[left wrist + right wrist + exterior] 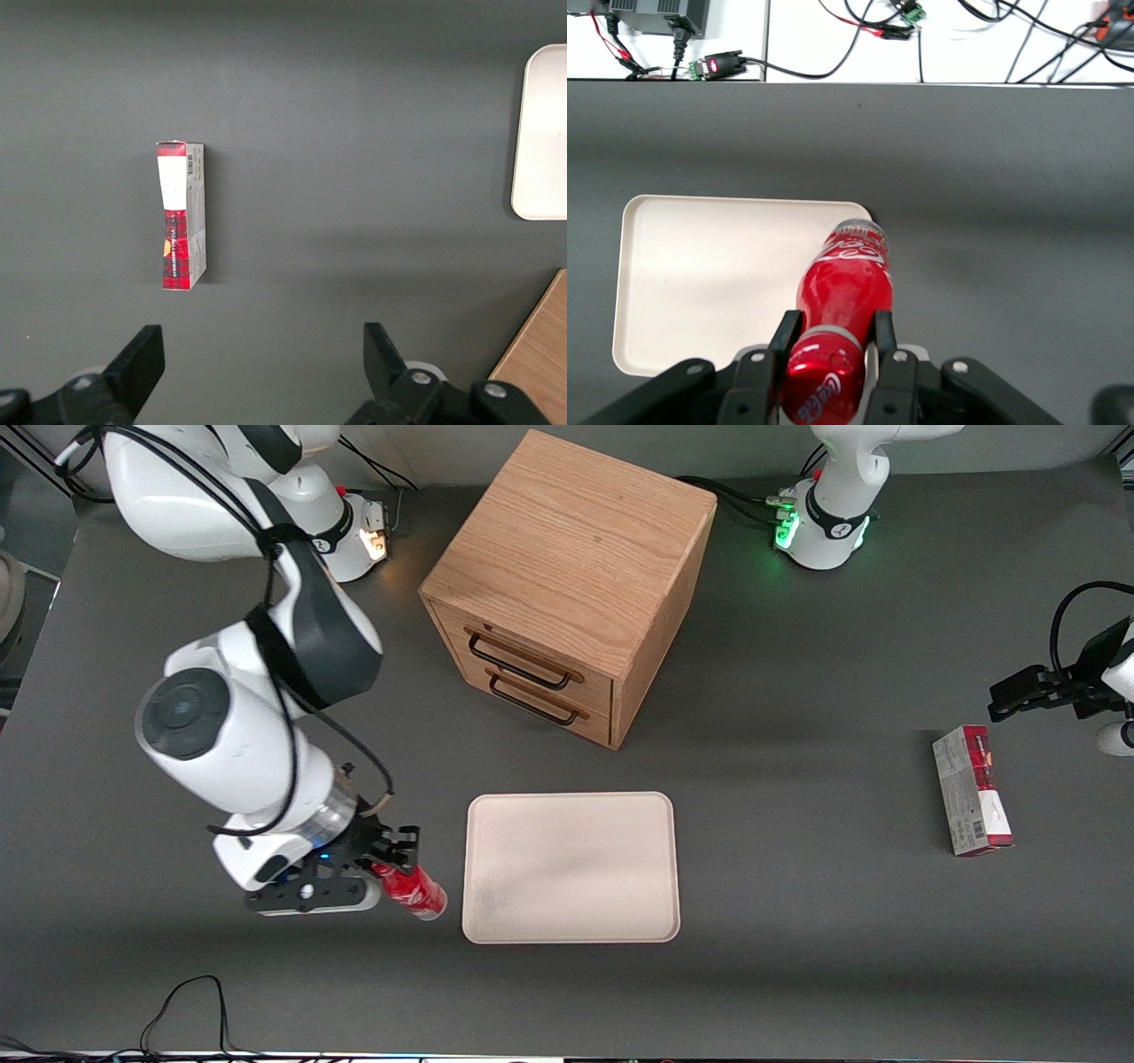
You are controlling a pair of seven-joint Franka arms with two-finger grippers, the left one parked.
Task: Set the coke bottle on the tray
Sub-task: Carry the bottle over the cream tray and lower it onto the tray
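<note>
Transport is the step I judge to be in hand: the gripper (383, 865) has its two black fingers (782, 341) clamped on the coke bottle (414, 890), gripping it at the neck end. From the front view the bottle appears to be tilted, base pointing toward the tray (571, 866), just beside the tray's short edge on the working arm's side and not yet over it. The bottle is clear of the table (797, 921), and the wrist view suggests it is carried.

Next move, in my assessment: carry the bottle sideways over the low rim, bring it down onto the flat interior, then part the fingers. Because the bottle is held slanted, I would expect it to roll or tip on release unless it is set down deliberately.

Materials noted:
- Bottle: glossy red body with white lettering, rounded and smooth, likely slippery in the grip.
- Tray: matte cream, rectangular, rounded corners, shallow raised rim, nothing on it.
- Table: dull dark grey, even surface.
- Wooden drawer cabinet (567, 584): light oak grain, two dark wire handles, standing farther from the front camera than the tray.
- Red-and-white carton (971, 790): lying flat toward the parked arm's end, well apart from the work.
</note>
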